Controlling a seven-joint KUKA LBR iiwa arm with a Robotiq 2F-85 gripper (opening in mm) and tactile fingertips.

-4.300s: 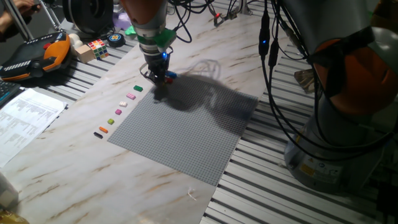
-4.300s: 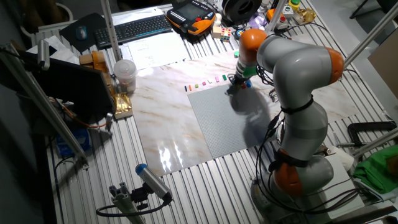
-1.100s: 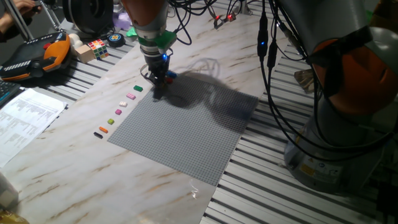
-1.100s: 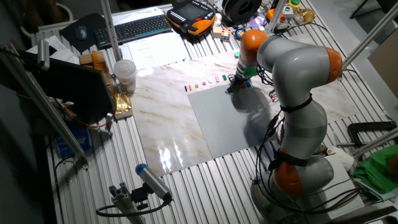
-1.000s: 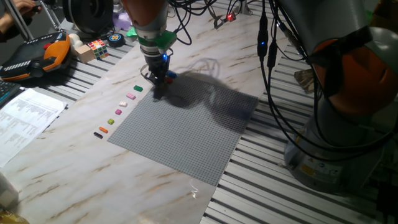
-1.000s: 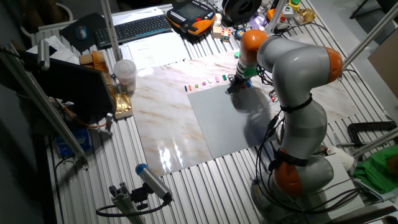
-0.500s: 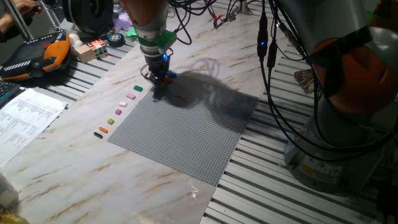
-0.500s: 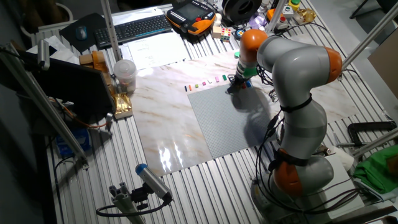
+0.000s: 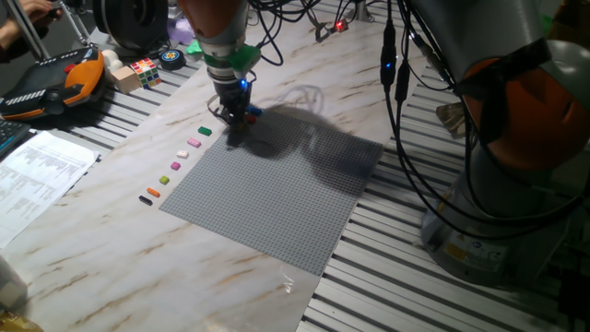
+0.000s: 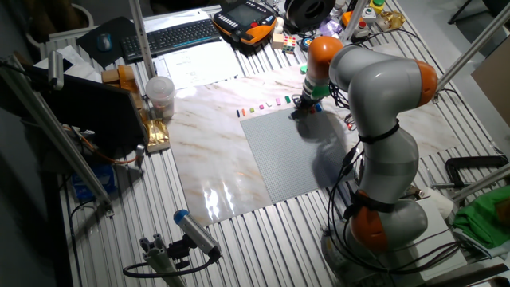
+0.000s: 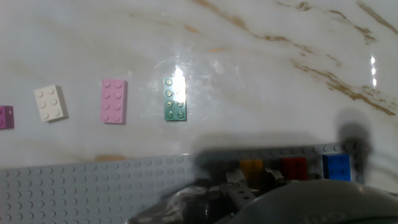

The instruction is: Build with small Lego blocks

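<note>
- The gripper (image 9: 235, 124), in the upper left of one fixed view, points down at the far corner of the grey baseplate (image 9: 277, 198); the hand view shows only dark blurred parts at its bottom edge, so I cannot tell whether the jaws are spread or closed, or whether they hold anything.
- Nearest the fingers, at the bottom of the hand view, three blocks sit on the baseplate's edge row: a yellow block (image 11: 252, 166), a red block (image 11: 293, 167) and a blue block (image 11: 339, 166), side by side with small gaps.
- Beyond the plate's edge, on the marble tabletop (image 11: 261, 74), loose blocks lie in a line across the left of the hand view: a green block (image 11: 175, 99), then a pink block (image 11: 114, 101), a white block (image 11: 50, 102) and a purple block (image 11: 6, 117) cut off by the frame.
- In one fixed view the line runs on toward the lower left, ending in an orange block (image 9: 153, 193) and a black block (image 9: 145, 199).
- These bricks look light, stiff and smooth-sided, likely to skid on the glossy marble if nudged; taking one across its narrow width, on the two long side walls, seems the surest hold.
- Pressing studs together probably calls for a square, firm push.
</note>
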